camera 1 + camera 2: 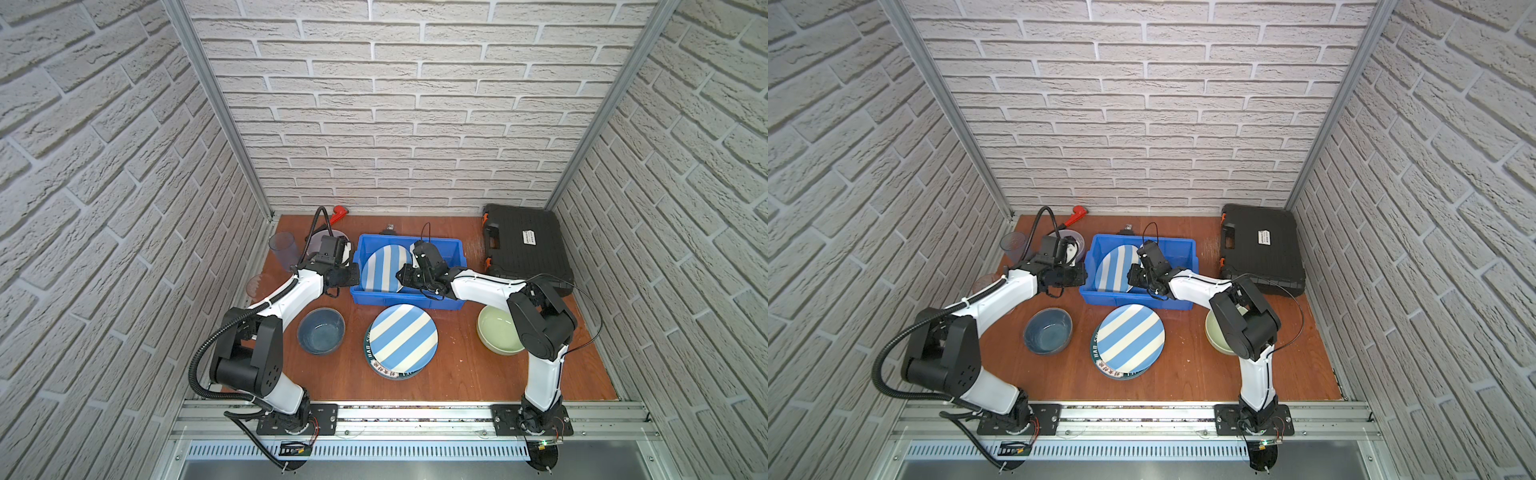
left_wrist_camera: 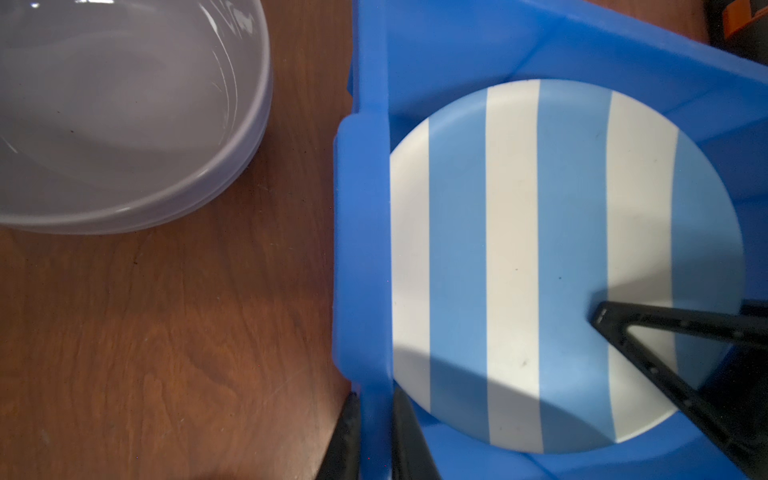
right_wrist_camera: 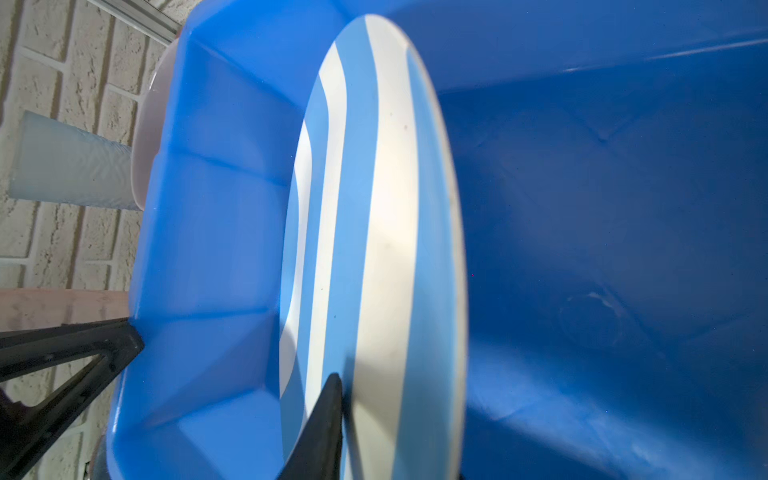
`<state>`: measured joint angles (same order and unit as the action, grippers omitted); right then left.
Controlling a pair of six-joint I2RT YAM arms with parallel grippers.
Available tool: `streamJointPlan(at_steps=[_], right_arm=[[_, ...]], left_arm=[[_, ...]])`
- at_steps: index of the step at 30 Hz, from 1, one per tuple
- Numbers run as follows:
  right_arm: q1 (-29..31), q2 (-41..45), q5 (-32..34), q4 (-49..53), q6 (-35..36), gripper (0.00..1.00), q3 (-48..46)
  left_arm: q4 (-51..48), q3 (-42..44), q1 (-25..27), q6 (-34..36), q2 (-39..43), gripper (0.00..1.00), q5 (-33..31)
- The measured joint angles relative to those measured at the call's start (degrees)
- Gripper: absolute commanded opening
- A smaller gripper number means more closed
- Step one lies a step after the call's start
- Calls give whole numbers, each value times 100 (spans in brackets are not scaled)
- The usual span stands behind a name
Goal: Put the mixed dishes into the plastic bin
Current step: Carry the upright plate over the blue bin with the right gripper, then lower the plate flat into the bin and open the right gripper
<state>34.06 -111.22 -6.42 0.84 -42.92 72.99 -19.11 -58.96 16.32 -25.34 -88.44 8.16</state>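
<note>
Nearest the lens in both top views: an aluminium rail (image 1: 415,415) along the near edge of the table (image 1: 457,374).

Hard to read: the right gripper (image 1: 404,277), down inside the plastic bin (image 1: 399,300) at the rim of a blue-and-white striped plate (image 1: 384,268). In the left wrist view, one of its fingers (image 2: 611,322) across the plate's face, the other mostly behind the plate's edge; cannot tell whether pinching or slack. Plainer: the left gripper (image 2: 374,397), clenched on the bin's left wall, one finger outside and one inside. Partly behind the left wrist from above: the lilac bowl (image 2: 124,116). Half covered by the right elbow: the pale green bowl (image 1: 496,334). Behind the bin, a small dark thing (image 1: 390,227), too small to name.

Underneath, reddish-brown wood grain; on three sides, white brick-pattern walls (image 1: 415,104).

Bin near the middle of the far edge, plate inside tilted on its edge against the left wall. Just in front, a second striped plate (image 1: 403,343) stacked on the teal-rimmed lettered plate (image 1: 1096,351); beside that stack, the dark blue bowl (image 1: 321,331). By the left edge, one tumbler (image 1: 284,249) upright and a second tumbler (image 1: 259,284) partly behind the left forearm. At the far edge, a red-headed wrench (image 1: 340,210); in the far right corner, a black tool case (image 1: 525,245).
</note>
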Motion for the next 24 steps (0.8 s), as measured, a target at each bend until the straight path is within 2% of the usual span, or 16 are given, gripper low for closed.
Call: streamJointPlan(at_steps=[5,17,24], right_arm=[[0,-2,76,385,236,35,177],[0,-192,275,1128,680,39,498],[7,-192,428,1362,857,47,525]], left_arm=[[-15,81,24,-37,90,14,17],[-17,269,28,-131,280,14,26],[-37,291,42,-151,315,14,28]])
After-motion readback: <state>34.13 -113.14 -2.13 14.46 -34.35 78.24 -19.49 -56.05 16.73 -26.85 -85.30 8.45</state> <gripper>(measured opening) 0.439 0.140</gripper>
